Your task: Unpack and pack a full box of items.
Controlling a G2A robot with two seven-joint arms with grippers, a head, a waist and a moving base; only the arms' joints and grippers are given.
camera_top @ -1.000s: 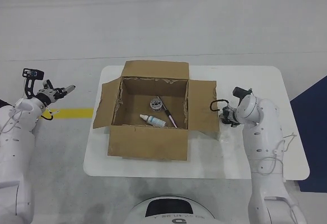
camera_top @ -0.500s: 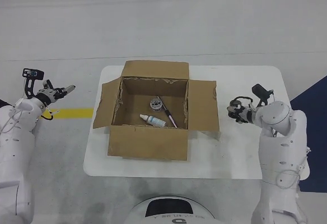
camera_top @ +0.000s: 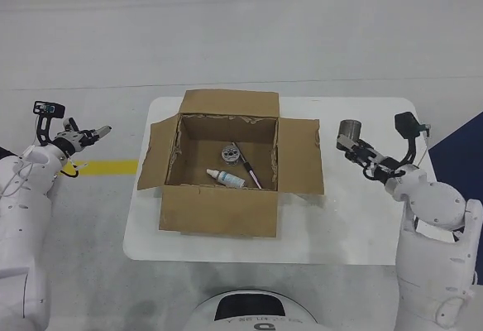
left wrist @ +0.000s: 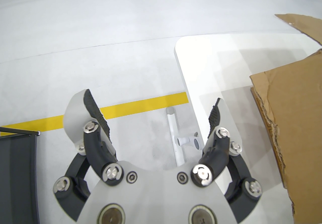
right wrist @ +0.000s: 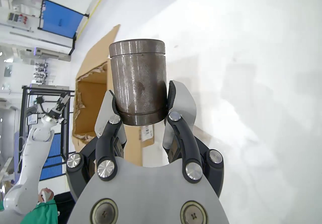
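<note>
three small things lie in the open box (camera_top: 217, 212): a white bottle (camera_top: 225, 177), a thin pen (camera_top: 251, 172) and a round metal piece (camera_top: 229, 152). our right claw (right wrist: 141, 100) is clamped on a metal cylinder (right wrist: 137, 76), and we hold it above the white table (camera_top: 365, 223), beside the box's right flap and apart from it. our left claw (left wrist: 153, 115) hangs spread wide and empty over the floor, off the table's left edge. we judge this to be the packing half, with the cylinder next to be set down. the pads pinch only one end of the cylinder, so most of its weight sticks out past them, and the smooth steel could pivot or slide loose. if we let go with it on its side, it may roll off the table; set down on a tilt, it may topple.
</note>
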